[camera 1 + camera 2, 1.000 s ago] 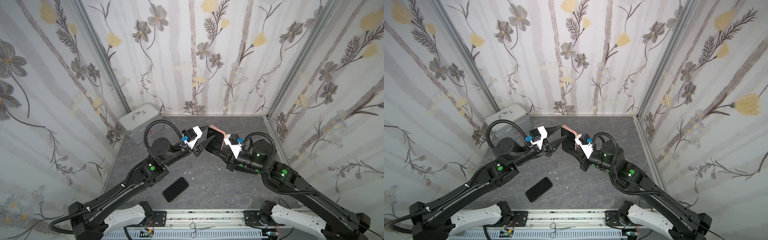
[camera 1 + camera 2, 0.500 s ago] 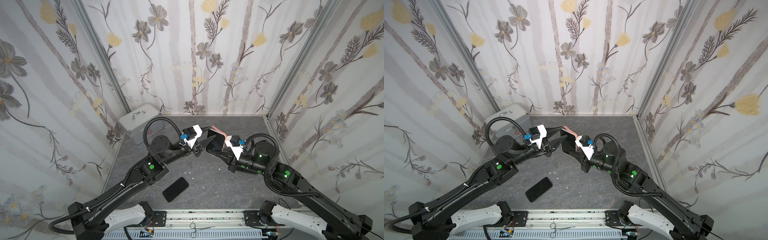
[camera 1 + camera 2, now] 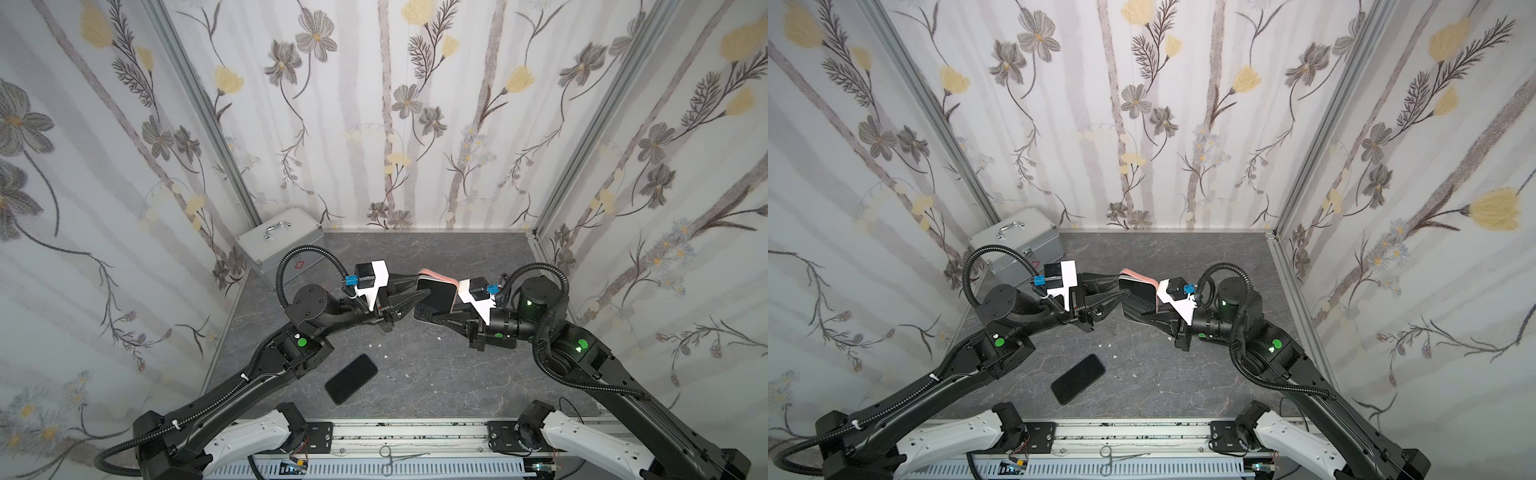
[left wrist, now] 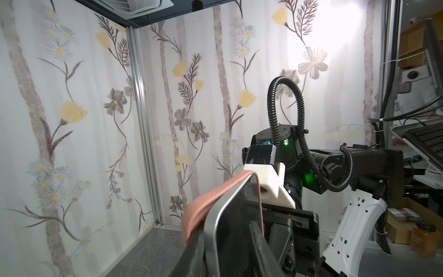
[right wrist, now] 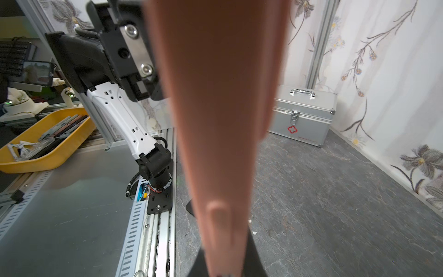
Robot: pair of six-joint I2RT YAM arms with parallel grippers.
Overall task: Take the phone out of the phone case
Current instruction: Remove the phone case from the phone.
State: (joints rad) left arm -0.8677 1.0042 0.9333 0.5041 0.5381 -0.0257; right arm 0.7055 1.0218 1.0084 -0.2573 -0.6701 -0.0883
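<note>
Because the phone (image 4: 233,230) is a rigid slab with a smooth metal rim and a glass face, treat it as slippery and breakable. Take hold of it across its flat faces near an exposed edge. The pink phone case (image 4: 203,203) is soft and flexes, and its upper corner is already peeled off the rim. Both are held upright in the air above the tabletop (image 3: 457,374), between the two arms. The right gripper (image 3: 442,321) is closed tight on the case. The left gripper (image 3: 422,296) stands narrowly parted astride the phone's bared edge, and firm contact cannot be confirmed. A shut silver box (image 3: 282,245) hides its contents, and a yellow tray (image 5: 48,144) outside the cell holds flat slabs.
</note>
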